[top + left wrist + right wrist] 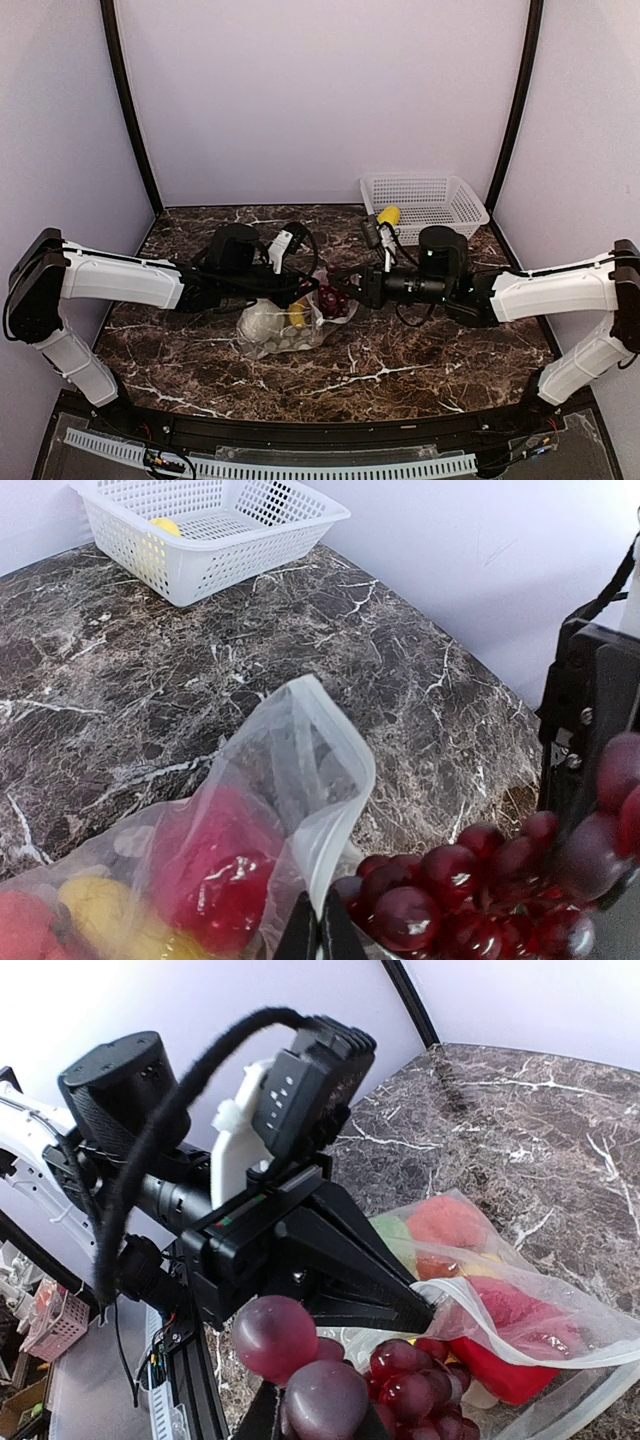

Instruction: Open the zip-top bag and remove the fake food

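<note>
left gripper: fingers pressed together on the mouth edge of the zip-top bag. I read it as the anchor, holding the lip up and open so the other arm can pull against it.
right gripper: at the bag mouth, apparently clamped on the dark purple grapes. The bunch is off the table, right at the lip and mostly within the open mouth.
bag location: mid-table on the marble top, between the two grippers. It lies on its side with the mouth open toward the right arm.
inside bag: red piece, orange-red piece, yellow piece, pale green lump.
basket: white lattice, far right corner, well apart from the bag. A lemon sits in it, so it is probably the drop-off.
hidden, right: the grapes cover the fingertips in the arm's own wrist view, so the pinch is inferred, not seen.
hidden, left: pads cut off by the bottom of the frame, only the tips show.
hidden, bag: can't make out the zip track. The item count is unclear through the crumpled plastic. In the top view both grippers crowd the mouth.
</note>
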### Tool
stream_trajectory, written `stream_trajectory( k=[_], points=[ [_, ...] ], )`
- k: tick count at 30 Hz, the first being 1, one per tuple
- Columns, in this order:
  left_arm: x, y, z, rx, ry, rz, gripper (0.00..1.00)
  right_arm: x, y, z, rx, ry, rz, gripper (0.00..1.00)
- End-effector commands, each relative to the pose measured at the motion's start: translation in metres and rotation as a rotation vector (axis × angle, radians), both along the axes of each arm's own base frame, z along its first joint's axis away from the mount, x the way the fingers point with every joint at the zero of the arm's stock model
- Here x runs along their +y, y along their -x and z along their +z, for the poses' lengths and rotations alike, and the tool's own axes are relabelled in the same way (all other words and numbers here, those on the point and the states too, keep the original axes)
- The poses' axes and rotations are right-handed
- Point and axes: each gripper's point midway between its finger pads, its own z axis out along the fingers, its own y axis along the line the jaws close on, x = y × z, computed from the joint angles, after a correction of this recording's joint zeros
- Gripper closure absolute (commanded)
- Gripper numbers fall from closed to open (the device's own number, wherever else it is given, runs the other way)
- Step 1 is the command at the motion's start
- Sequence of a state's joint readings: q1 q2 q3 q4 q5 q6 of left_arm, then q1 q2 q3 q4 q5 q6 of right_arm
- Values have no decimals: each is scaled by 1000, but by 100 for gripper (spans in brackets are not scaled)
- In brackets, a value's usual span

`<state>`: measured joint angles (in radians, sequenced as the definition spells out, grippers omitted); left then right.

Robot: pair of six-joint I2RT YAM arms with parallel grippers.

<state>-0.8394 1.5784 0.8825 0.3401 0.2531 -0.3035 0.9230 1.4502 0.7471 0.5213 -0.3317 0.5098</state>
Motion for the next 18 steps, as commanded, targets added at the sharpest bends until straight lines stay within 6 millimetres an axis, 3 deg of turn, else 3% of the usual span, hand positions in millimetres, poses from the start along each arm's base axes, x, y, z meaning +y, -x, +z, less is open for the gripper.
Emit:
stream_trajectory(
  k=[1, 5, 12, 15, 18],
  points=[
    [4, 2, -6, 11, -14, -2, 99, -12, 4, 45, -107, -80, -14, 100],
    [-1, 6, -11, 28, -9, -39, 99, -17, -3, 48, -115, -66, -53, 100],
    [-7, 18, -11, 50, 36, -103, 99, -2, -21, -1, 11, 13, -61, 100],
    [-6, 19, -11, 47, 39, -103, 99, 0, -23, 6, 3, 8, -62, 100],
    [-6, 20, -15, 51, 26, -108, 99, -4, -24, 34, -61, -12, -77, 100]
  ],
)
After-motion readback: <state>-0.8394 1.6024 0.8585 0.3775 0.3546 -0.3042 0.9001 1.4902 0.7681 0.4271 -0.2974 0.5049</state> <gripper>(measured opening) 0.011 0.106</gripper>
